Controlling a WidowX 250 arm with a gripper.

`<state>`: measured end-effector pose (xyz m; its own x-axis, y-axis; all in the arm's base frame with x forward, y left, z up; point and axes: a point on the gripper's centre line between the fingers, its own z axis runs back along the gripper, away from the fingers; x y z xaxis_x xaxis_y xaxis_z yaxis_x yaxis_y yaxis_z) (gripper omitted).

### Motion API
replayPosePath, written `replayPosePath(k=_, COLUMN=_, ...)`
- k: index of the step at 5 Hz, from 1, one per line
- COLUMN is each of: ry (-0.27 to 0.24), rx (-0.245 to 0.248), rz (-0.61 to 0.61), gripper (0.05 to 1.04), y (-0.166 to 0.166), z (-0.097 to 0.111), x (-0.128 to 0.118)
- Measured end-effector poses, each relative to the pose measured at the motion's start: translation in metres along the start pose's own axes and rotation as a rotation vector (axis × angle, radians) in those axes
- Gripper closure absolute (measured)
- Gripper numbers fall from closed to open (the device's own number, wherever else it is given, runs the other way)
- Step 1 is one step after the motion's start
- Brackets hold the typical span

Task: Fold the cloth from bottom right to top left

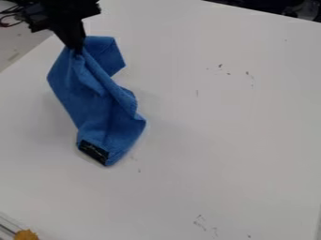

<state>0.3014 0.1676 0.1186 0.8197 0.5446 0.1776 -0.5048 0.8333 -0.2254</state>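
A black two-finger end effector (77, 50) pinches a soft blue cloth (106, 117) near its upper end, at the upper left of a smooth white worktop (219, 131). The black robot arm (53, 11) comes in from the top edge, toward the left corner, with the end effector pointing down and the fabric bunched around its fingertips.

Below the grip, the cloth spreads in a long, narrow, uneven shape, its creases running down from the pinched spot and slanting toward the lower right. A squared flap of the same blue fabric stands out to the right of the fingertips, with a notch between it and the rest of the cloth. A black rectangular patch with pale markings (94, 152) sits at the cloth's lower end, set at a slant along its lower left edge. How much of the cloth touches the worktop cannot be told.

Small dark marks (220, 66) dot the worktop to the right of the cloth, with more near the bottom edge. An orange-yellow object (26, 235), cut off by the frame, sits in the bottom left corner beside a slim, pale bar (7, 229). Thin red and dark cables (9, 18) loop at the upper left, beside the arm.
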Motion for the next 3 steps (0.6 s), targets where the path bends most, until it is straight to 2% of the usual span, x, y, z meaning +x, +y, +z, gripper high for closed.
replayPosePath(k=2, ry=0.048, rx=0.03, rz=0.081, gripper=1.015, y=0.036, z=-0.013, x=-0.016)
replayPosePath(k=3, ry=0.092, rx=0.041, rz=0.113, gripper=1.015, y=0.046, z=-0.029, x=-0.03)
